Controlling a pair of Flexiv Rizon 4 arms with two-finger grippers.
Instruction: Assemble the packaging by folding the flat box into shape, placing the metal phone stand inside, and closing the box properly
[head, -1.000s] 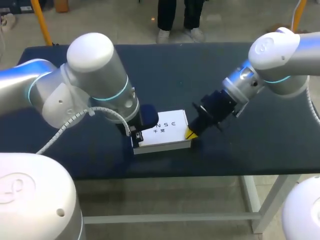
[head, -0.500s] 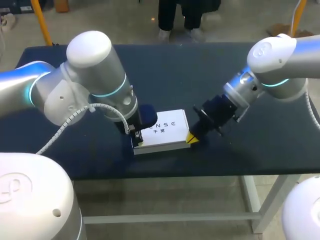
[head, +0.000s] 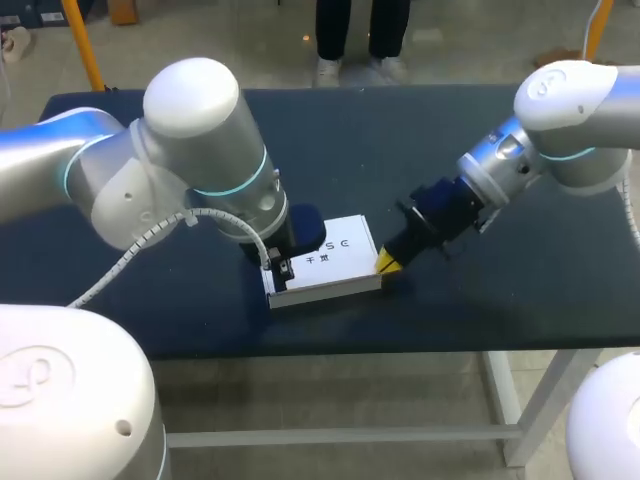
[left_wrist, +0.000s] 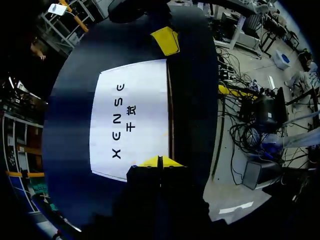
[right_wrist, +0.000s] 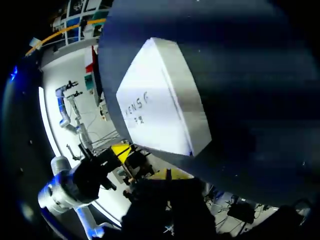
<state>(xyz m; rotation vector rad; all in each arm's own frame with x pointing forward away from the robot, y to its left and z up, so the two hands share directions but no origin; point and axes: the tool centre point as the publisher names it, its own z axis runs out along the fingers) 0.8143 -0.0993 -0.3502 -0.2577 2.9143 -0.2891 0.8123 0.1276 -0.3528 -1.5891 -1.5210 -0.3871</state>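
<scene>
The white box (head: 335, 262) lies closed and flat on the dark table (head: 420, 140), printed lid up; the phone stand is not visible. My left gripper (head: 283, 268) is shut and empty, its tips resting at the box's left end. In the left wrist view the yellow tips (left_wrist: 160, 161) meet at the near edge of the box (left_wrist: 132, 117), and my other arm's yellow tip (left_wrist: 166, 40) shows at the far end. My right gripper (head: 385, 263) is shut and empty against the box's right end. In the right wrist view its tips (right_wrist: 170, 174) sit just short of the box (right_wrist: 160, 112).
The box sits close to the table's front edge (head: 400, 345). My left arm's large elbow (head: 190, 150) hangs over the table's left half. Bare dark tabletop stretches behind the box and to its right.
My left arm has shifted a little to the right and turned at the box's left end. My right gripper has edged slightly right and back. The box has hardly moved.
</scene>
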